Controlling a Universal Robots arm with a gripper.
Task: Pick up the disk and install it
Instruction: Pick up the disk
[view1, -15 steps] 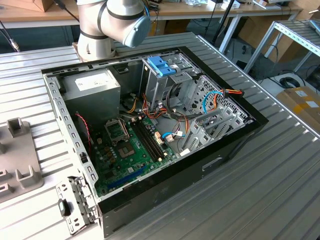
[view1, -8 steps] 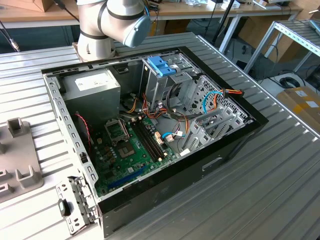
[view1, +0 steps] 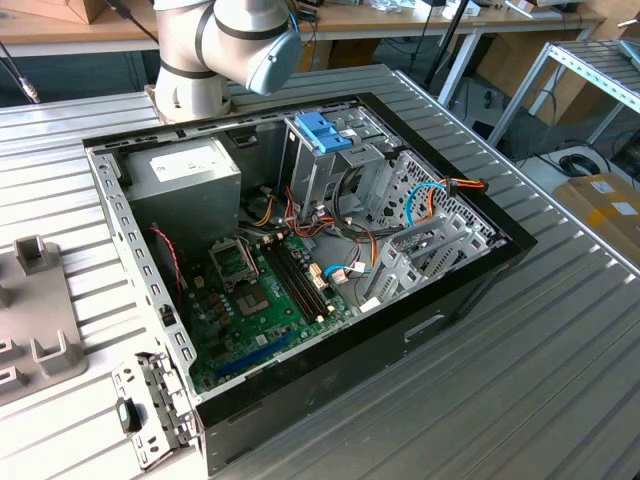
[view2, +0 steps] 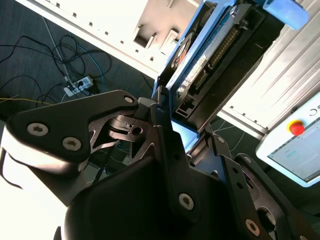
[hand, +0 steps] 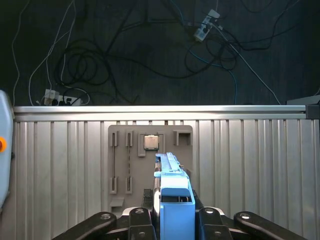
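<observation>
In the exterior view, a grey tray (view1: 40, 330) lies at nine o'clock on the table (view1: 520, 380). The open computer case (view1: 420, 320) is seen at the centre, with its drive cage (view1: 330, 170) toward twelve o'clock. In the first wrist view, the disk (hand: 171, 170) is pinched edge-on by the gripper (hand: 175, 210) and held clear above the table. The pick-up is judged done. The disk is not yet seated in the case, so installation is left.
</observation>
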